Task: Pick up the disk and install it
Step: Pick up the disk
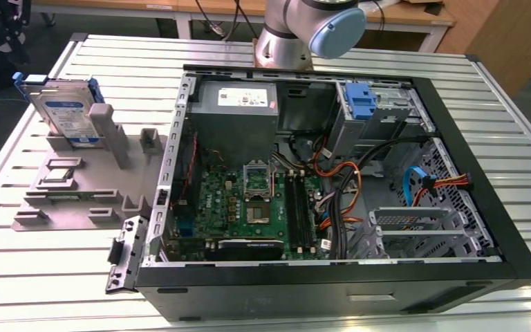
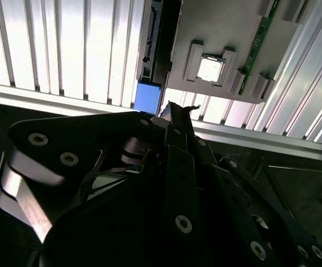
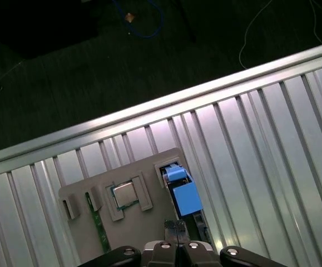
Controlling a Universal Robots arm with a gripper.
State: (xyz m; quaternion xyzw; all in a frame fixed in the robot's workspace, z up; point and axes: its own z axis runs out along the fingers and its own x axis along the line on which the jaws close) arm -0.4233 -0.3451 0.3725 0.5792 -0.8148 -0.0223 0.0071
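Observation:
The disk (image 1: 67, 114) stands upright on its edge in a grey holder (image 1: 81, 187) on the table, at the exterior view's left, beside the open computer case (image 1: 339, 173). It is silver-grey with a blue-and-white label and blue side rails. In both wrist views I look down on it edge-on: its blue rail end (image 3: 184, 197) (image 2: 148, 97) sits just past my fingertips. My gripper (image 3: 176, 225) (image 2: 174, 111) hangs above the disk's upper end with its fingers together and nothing between them.
The holder also carries a square chip (image 3: 126, 194) (image 2: 211, 69) and a green memory stick (image 3: 97, 225). Inside the case are a grey power supply (image 1: 238, 100), a blue bracket on the drive cage (image 1: 362, 104) and loose cables. The ribbed table's edge (image 3: 149, 108) runs close by, with dark floor beyond.

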